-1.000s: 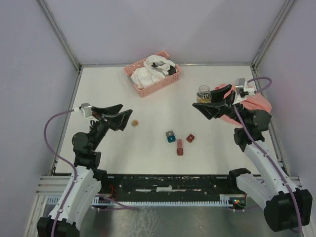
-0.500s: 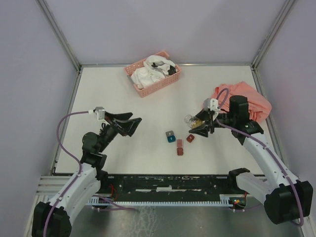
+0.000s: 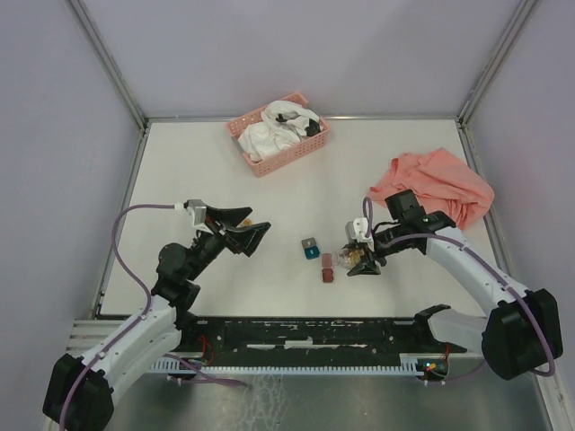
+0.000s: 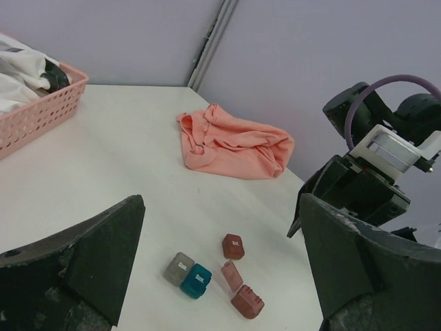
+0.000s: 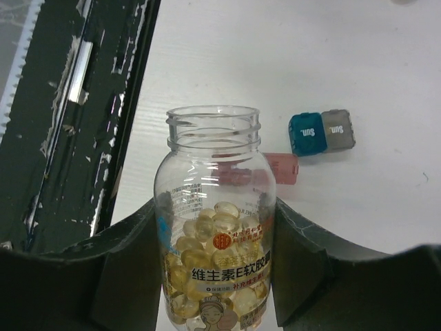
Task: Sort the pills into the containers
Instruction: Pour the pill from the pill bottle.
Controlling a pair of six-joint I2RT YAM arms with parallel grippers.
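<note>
Right wrist view: the right tool (image 5: 215, 231) clamps an uncapped clear jar (image 5: 213, 152) between both fingers, with amber pills (image 5: 215, 272) heaped in its lower half. Just past its mouth the containers (image 5: 284, 167) sit on the tabletop (image 5: 386, 62), the teal one (image 5: 306, 133) touching the grey one (image 5: 337, 129). The left tool (image 3: 254, 235) hangs wide apart, holding nothing

A pink basket (image 3: 289, 159) of white cloths (image 3: 268, 135) sits well apart from a salmon cloth (image 3: 440, 180).
</note>
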